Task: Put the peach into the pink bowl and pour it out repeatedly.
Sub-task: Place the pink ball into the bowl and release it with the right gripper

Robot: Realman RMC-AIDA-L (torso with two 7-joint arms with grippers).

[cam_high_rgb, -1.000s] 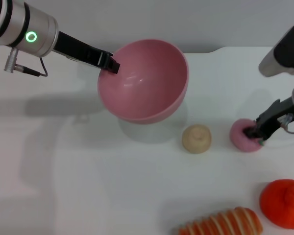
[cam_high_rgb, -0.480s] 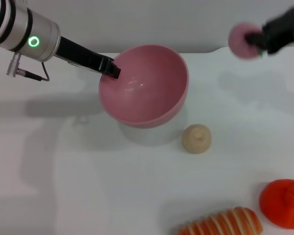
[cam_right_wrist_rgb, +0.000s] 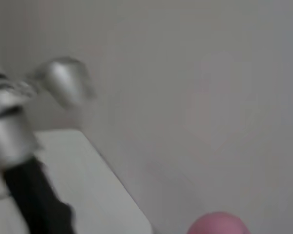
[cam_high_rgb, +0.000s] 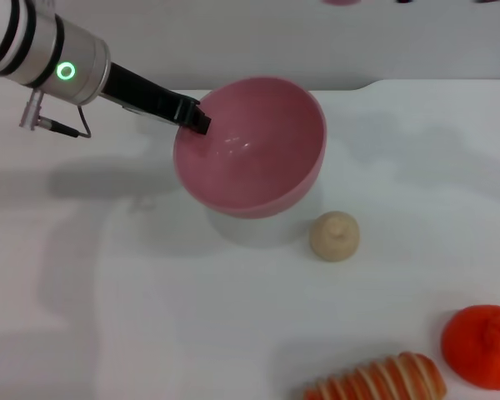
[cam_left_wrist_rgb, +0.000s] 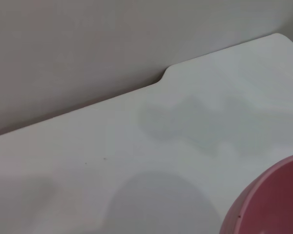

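The left gripper is closed on the far-left rim of the pink bowl, which hangs tilted above the bench toward its far edge, its mouth turned up and toward the near side. A shadow beneath it suggests the bowl is off the surface. The bowl is empty.

The peach shows only as a thin pink sliver at the very top of the head view, above the far edge of the bench and right of the bowl. In the right wrist view the peach sits at the picture's lower border, so it appears to be carried by the right gripper, though I cannot tell how that gripper's fingers stand, since they do not show.

Judging by looks, the peach is a small, light, smooth toy, likely to roll once released, so a hold across its widest middle seems safest, with release low over the centre of the bowl. The bowl is glossy, stiff plastic and probably light; a pinch on the rim can slip or let the bowl swing, so tilting it slowly is wise.

Near the bench's right side lie a beige bun, a tangerine at the near-right corner, and a striped loaf at the near edge
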